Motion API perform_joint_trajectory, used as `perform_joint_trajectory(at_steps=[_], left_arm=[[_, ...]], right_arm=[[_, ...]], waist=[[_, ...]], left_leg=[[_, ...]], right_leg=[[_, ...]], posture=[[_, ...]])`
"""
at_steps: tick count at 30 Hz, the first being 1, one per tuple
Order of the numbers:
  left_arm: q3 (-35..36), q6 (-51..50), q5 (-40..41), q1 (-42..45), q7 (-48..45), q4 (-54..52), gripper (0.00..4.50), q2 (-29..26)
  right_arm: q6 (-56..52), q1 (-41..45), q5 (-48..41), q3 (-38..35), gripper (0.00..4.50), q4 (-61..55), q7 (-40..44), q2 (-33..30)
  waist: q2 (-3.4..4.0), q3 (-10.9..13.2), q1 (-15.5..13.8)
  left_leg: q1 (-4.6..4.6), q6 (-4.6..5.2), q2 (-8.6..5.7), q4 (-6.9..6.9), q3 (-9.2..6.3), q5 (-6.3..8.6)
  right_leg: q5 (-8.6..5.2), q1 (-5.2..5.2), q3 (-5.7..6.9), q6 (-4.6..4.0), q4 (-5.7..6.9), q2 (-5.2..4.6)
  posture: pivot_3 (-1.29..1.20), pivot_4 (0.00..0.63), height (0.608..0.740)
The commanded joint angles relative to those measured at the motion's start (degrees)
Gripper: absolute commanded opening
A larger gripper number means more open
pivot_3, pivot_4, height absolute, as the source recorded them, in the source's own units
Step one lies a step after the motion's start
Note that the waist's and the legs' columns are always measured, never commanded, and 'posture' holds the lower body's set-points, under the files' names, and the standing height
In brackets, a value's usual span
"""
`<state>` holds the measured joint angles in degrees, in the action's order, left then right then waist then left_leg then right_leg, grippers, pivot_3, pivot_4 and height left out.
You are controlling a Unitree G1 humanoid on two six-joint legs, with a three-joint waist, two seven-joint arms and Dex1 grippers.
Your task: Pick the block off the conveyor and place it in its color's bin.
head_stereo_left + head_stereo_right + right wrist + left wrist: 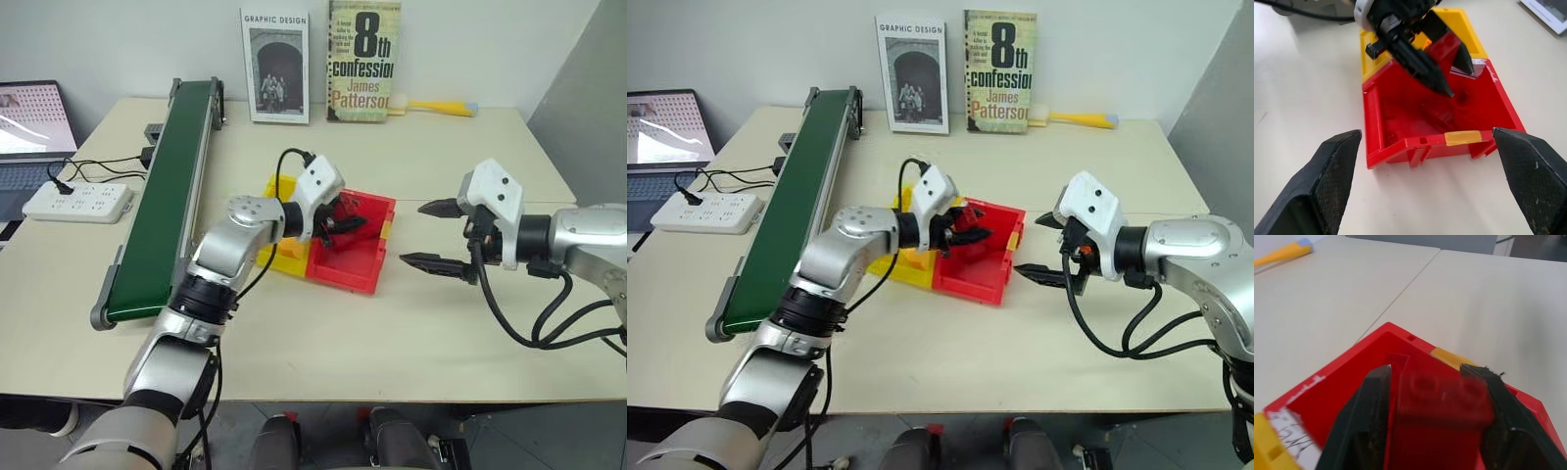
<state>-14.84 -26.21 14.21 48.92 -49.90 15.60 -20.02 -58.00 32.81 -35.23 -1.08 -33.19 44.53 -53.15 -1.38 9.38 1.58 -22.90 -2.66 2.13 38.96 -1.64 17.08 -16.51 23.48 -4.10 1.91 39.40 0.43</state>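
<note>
The red bin (1400,115) sat mid-table, joined to the yellow bin (1471,36) on its conveyor side. The left gripper (1436,404) hung over the red bin's cavity, fingers parted slightly, with the red block (1442,399) between them; whether it was pinched or already loose could not be told. The right gripper (1425,181) waited just outside the red bin, on the side away from the conveyor, jaws spread wide and empty. The green conveyor (167,201) ran along the beige table (392,333) beyond the yellow bin. Two books (323,64) leaned against the wall behind the bins; a power strip (78,201) lay past the conveyor.
</note>
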Motion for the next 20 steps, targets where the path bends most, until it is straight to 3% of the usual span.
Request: perform_joint_trajectory(at_steps=[1, 7, 11, 17, 20], left_arm=[[1.0, 4.1, -1.3, 3.2, -1.6, 2.6, 3.22, 0.8], [3.0, 3.1, -1.0, 3.7, -5.1, 1.6, 4.42, -3.2], [5.4, 0.2, -0.5, 2.6, -7.0, -2.2, 4.47, -9.5], [10.7, -4.1, 2.3, -3.7, -15.7, -10.7, 4.47, -25.9], [12.8, -5.8, 3.4, -6.8, -16.7, -13.7, 4.47, -29.9]], right_arm=[[-0.4, -0.7, -0.6, -2.9, 4.50, -2.1, -1.7, -0.1], [0.9, -1.7, 0.2, -3.2, 4.50, -0.7, -1.8, -0.7], [2.7, -1.4, 1.1, -2.5, 4.50, 1.4, -0.6, -1.1], [6.7, 0.7, 2.4, -0.1, 4.50, 6.2, 3.4, -1.2], [8.0, 1.5, 3.1, 0.8, 4.50, 8.0, 4.9, -0.9]], waist=[[0.00, 0.0, 0.0], [0.00, 0.0, 0.2], [0.03, 0.0, 0.3], [0.10, 0.1, 0.4], [0.11, 0.1, 0.3]], left_leg=[[0.00, 0.00, 0.00, 0.00, 0.00, 0.00], [0.02, 0.00, -0.01, -0.01, -0.01, 0.00], [0.03, 0.00, -0.01, -0.01, -0.05, 0.00], [0.04, 0.00, 0.05, -0.03, -0.05, 0.00], [0.04, 0.00, 0.08, -0.01, -0.03, 0.00]], right_leg=[[0.00, 0.00, -0.01, 0.00, -0.01, 0.00], [0.00, -0.01, -0.01, 0.00, 0.00, 0.00], [0.00, 0.00, 0.00, 0.00, 0.03, 0.02], [-0.01, 0.01, 0.03, 0.00, 0.03, 0.03], [-0.02, 0.02, 0.04, 0.00, 0.03, 0.04]], posture=[[0.00, 0.150, 0.740], [0.00, 0.150, 0.740], [0.00, 0.150, 0.740], [0.00, 0.150, 0.740], [0.00, 0.150, 0.740]])
